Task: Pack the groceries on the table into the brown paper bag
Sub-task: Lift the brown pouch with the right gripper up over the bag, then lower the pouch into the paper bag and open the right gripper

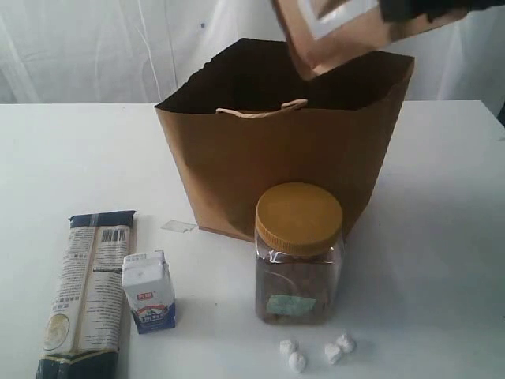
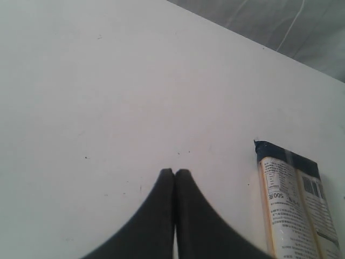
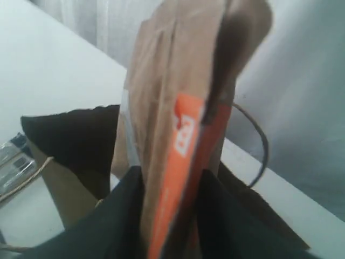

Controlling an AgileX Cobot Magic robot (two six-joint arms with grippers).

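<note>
The brown paper bag (image 1: 292, 150) stands open at the middle of the table (image 1: 442, 260). Above its mouth hangs the brown-orange pouch (image 1: 335, 35), and my right gripper (image 3: 171, 181) is shut on that pouch (image 3: 178, 118). In front of the bag stands the yellow-lidded clear jar (image 1: 298, 253). The dark-blue pasta packet (image 1: 88, 292) lies at front left beside the small white carton (image 1: 148, 292). Several small white wrapped pieces (image 1: 316, 351) lie near the front edge. My left gripper (image 2: 175, 174) is shut and empty over bare table, near the pasta packet (image 2: 294, 205). Can and bottle are out of view.
A small clear scrap (image 1: 179, 227) lies on the table by the bag's left corner. White curtains (image 1: 79, 47) hang behind the table. The bag's paper handle loops up at its far side in the right wrist view.
</note>
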